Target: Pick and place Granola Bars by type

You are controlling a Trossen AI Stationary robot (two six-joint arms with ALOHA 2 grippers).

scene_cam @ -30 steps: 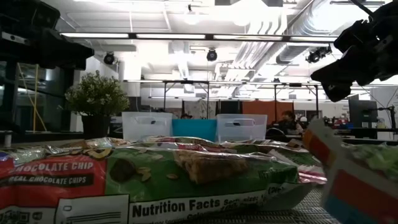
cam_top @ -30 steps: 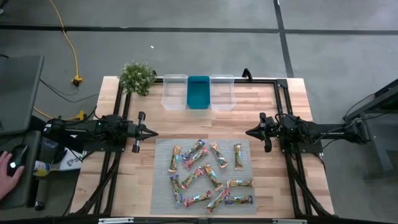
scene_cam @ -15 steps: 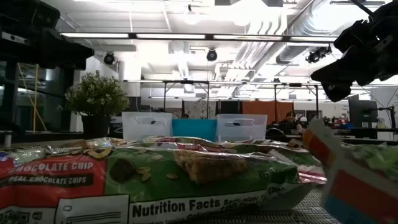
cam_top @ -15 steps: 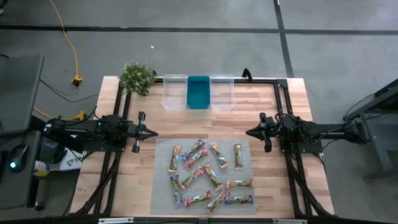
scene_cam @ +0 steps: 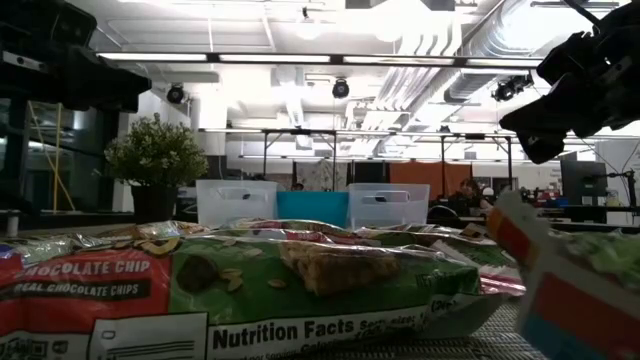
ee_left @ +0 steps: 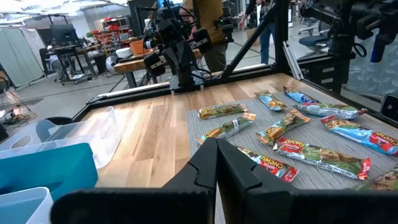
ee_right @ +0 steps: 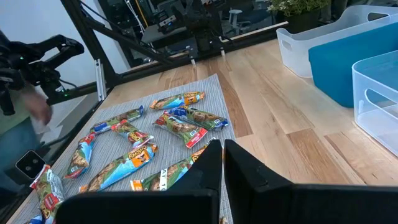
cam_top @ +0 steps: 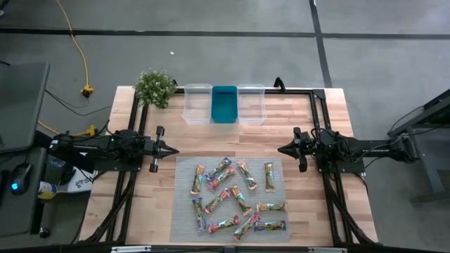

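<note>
Granola Bars (cam_top: 235, 197) on mat — btwn both closed, empty grippers: left (cam_top: 174, 151), right (cam_top: 280, 150).

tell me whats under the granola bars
A grey woven mat lies under the granola bars, on the wooden table. The mat surface directly beneath each bar is covered.

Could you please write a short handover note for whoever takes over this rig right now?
Left gripper: shut, empty, parked above the left side of the table.
Right gripper: shut, empty, parked on the right side.
Bars: all scattered on the grey mat at the front.
Bins: two clear ones flank a teal one at the back; none shows a bar inside.
Done: nothing sorted.
Left: pick every bar and bin it by type.
</note>
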